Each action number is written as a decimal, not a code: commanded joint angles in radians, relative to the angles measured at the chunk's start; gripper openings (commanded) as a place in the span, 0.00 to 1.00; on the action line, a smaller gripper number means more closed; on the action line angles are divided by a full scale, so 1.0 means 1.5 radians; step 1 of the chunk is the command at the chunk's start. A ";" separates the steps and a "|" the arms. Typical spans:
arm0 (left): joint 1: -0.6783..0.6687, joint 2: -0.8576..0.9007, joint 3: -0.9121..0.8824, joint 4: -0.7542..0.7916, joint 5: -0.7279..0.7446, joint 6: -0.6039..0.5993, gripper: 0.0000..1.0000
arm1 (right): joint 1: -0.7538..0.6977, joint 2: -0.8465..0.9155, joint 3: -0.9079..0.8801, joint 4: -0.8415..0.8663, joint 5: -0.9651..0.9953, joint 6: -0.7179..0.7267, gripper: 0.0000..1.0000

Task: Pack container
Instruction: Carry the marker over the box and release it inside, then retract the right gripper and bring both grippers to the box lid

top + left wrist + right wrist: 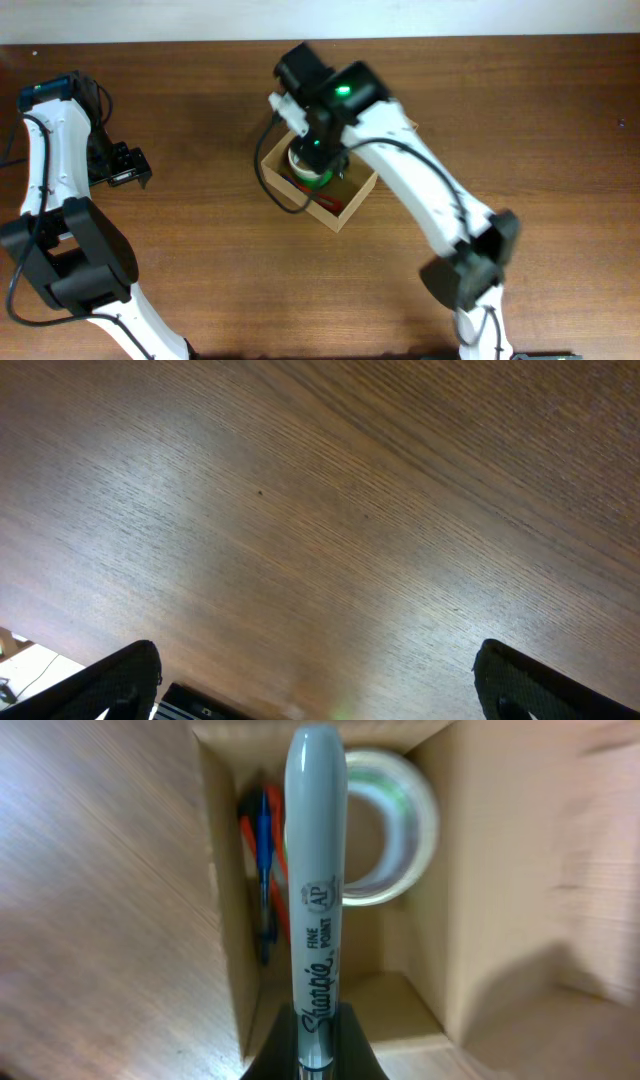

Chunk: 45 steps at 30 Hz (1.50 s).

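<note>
Right hand (318, 1045) clamps the marker (315, 870) over the container (470, 890); I'd lower it between tape roll (405, 830) and pens (262, 850) before releasing; left hand (128, 166) sits wide open, empty.

Browns, grey and a few bright spots

Table (330, 510) dark brown with fine wood grain; container (500, 870) plain tan cardboard; marker (315, 870) pale grey with black lettering; tape roll (405, 830) clear, greenish-white; blue pen (262, 850); orange-red item (281, 845).
</note>
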 commanded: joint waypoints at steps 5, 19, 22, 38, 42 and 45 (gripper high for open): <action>0.002 0.002 -0.003 0.000 0.005 0.009 1.00 | 0.009 0.057 -0.043 0.030 -0.066 0.001 0.04; 0.002 0.002 -0.003 0.000 0.005 0.009 1.00 | 0.030 0.060 -0.150 0.096 -0.095 0.001 0.04; 0.002 0.002 -0.003 0.000 0.005 0.009 1.00 | 0.031 0.060 -0.151 0.099 -0.094 0.001 0.18; 0.002 0.002 -0.003 0.000 0.005 0.009 1.00 | 0.018 -0.050 0.136 -0.045 0.078 0.014 0.38; 0.002 0.002 -0.003 0.000 0.005 0.009 1.00 | -0.046 -0.152 0.123 -0.063 0.125 0.043 0.41; 0.002 0.002 -0.003 0.000 0.005 0.009 1.00 | -0.140 -0.235 0.046 -0.039 0.128 0.062 0.41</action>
